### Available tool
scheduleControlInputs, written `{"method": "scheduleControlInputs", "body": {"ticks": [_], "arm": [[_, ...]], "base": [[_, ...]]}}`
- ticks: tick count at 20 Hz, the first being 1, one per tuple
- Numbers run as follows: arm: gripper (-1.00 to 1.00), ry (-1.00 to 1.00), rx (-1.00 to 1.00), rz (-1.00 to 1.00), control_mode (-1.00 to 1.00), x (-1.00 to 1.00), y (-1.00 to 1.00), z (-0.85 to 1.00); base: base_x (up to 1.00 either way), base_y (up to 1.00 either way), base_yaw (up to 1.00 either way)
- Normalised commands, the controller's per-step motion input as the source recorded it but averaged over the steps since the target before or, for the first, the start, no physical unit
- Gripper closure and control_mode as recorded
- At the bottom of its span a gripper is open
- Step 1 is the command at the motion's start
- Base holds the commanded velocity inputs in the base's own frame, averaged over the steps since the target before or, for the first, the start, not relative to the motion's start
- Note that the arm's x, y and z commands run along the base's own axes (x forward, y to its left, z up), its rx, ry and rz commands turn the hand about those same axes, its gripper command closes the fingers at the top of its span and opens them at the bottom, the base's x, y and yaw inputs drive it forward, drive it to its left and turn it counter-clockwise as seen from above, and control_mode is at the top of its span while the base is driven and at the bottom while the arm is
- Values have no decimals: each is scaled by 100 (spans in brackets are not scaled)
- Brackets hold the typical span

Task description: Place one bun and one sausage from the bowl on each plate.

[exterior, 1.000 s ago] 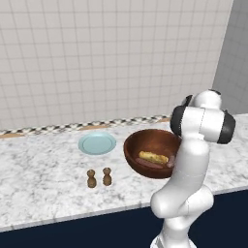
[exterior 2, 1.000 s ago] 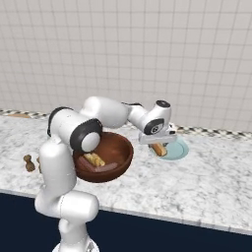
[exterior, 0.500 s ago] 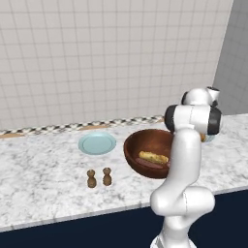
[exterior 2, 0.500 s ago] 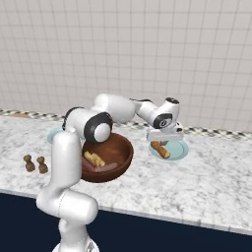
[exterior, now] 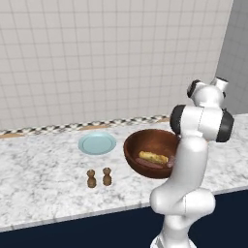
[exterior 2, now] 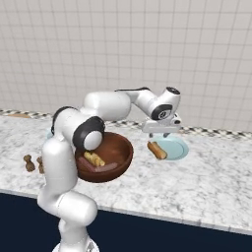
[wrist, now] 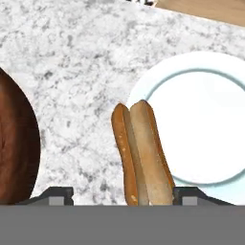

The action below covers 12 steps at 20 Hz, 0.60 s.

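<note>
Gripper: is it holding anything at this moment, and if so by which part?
Nothing is held. The gripper is open; the bun lies on the plate rim below its tips.

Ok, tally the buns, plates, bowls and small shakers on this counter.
Buns: 2
Plates: 2
Bowls: 1
Shakers: 2
Total: 7

Both base views share the bowl; hand view looks down closely.
</note>
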Motion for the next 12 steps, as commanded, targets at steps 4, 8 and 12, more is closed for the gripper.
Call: {"method": "scheduleControlInputs", "body": {"ticks": [4, 8, 12], "arm": [[-100, 0, -12, 0, -100, -89, 100, 64], [-100, 1, -16, 0, -100, -86, 100, 36], [-100, 14, -11, 3, -100, -31, 59, -1]], "base": [[0, 0, 0], [0, 0, 0], [0, 0, 0]]}}
